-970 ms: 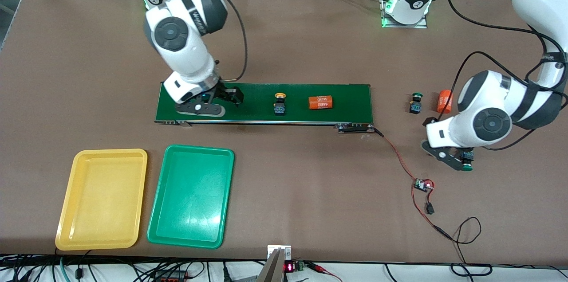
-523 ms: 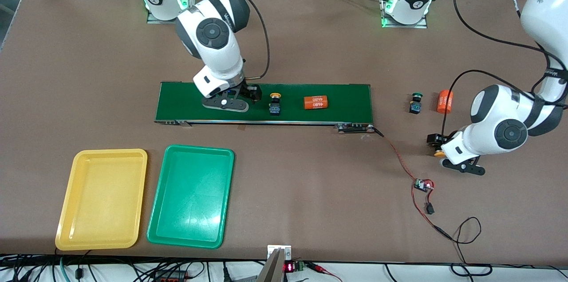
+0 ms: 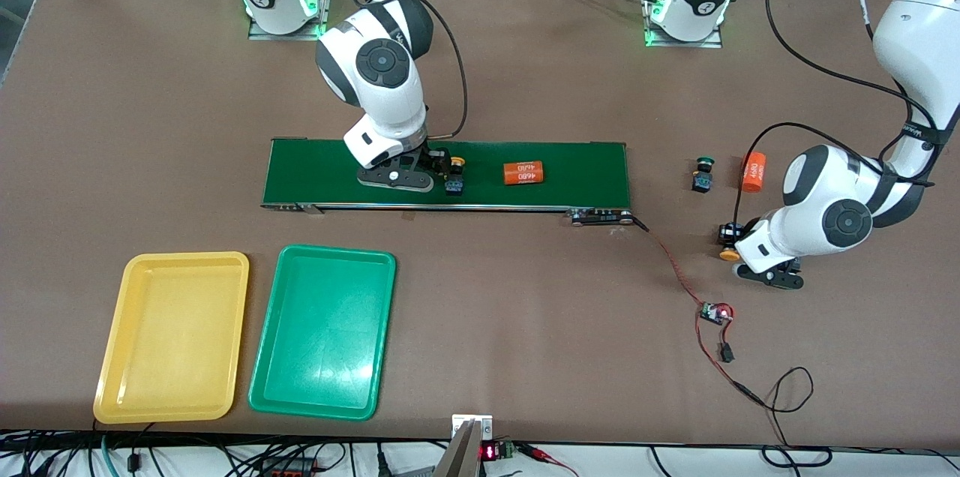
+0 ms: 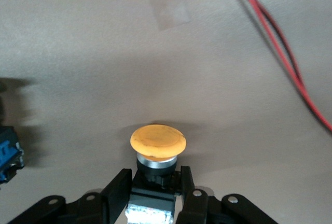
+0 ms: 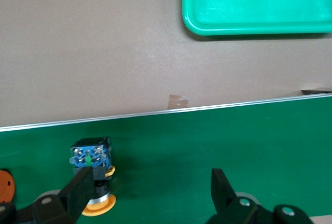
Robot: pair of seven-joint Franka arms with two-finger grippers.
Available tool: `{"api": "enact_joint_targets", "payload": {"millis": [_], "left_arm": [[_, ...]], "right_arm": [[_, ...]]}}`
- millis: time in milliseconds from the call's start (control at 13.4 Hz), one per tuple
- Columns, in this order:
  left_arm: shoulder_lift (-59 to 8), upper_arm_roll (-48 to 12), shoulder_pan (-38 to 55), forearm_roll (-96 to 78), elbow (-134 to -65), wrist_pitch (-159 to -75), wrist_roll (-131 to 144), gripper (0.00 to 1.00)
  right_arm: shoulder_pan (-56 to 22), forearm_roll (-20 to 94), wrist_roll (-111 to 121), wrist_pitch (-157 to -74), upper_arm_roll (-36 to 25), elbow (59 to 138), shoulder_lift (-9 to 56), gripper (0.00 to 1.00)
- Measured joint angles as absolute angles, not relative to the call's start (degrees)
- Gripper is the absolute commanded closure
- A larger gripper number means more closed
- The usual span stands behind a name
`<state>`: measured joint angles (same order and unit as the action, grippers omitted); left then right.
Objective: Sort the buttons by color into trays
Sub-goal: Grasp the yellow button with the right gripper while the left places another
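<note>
Yellow-orange round-capped button (image 4: 157, 149) sits squeezed between the left gripper (image 4: 154, 186) jaws; the right gripper (image 5: 150, 190) gapes beside another button (image 5: 92, 175).

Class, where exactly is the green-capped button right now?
In the front view, the green-capped button stands on the bare table past the conveyor belt, toward the left arm's end, beside an orange cylinder.

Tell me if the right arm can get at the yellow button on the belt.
Probably yes: the right gripper is open, low over the conveyor belt, with the yellow button beside one jaw and nothing between.
</note>
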<state>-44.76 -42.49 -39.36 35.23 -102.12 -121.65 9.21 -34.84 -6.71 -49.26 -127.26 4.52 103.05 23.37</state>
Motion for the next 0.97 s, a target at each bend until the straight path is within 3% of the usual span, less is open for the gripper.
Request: {"api": "enact_joint_targets", "payload": {"millis": [523, 896, 970], "left_arm": [[-43.9, -61.4, -36.5, 34.7, -100.4, -102.6, 31.2, 0.87], [-44.8, -61.6, -25.1, 30.4, -101.5, -103.1, 46.5, 0.82], [-45.3, -61.3, -24.1, 30.4, -102.1, -104.0, 47.9, 0.78]], "right_arm": [[-35.8, -6.7, -49.3, -129.3, 5.3, 103.0, 25.1, 0.00], [-36.1, -7.6, -49.3, -132.7, 5.4, 103.0, 28.4, 0.00], [-36.0, -8.1, -49.3, -133.5, 5.4, 103.0, 29.1, 0.08]]}}
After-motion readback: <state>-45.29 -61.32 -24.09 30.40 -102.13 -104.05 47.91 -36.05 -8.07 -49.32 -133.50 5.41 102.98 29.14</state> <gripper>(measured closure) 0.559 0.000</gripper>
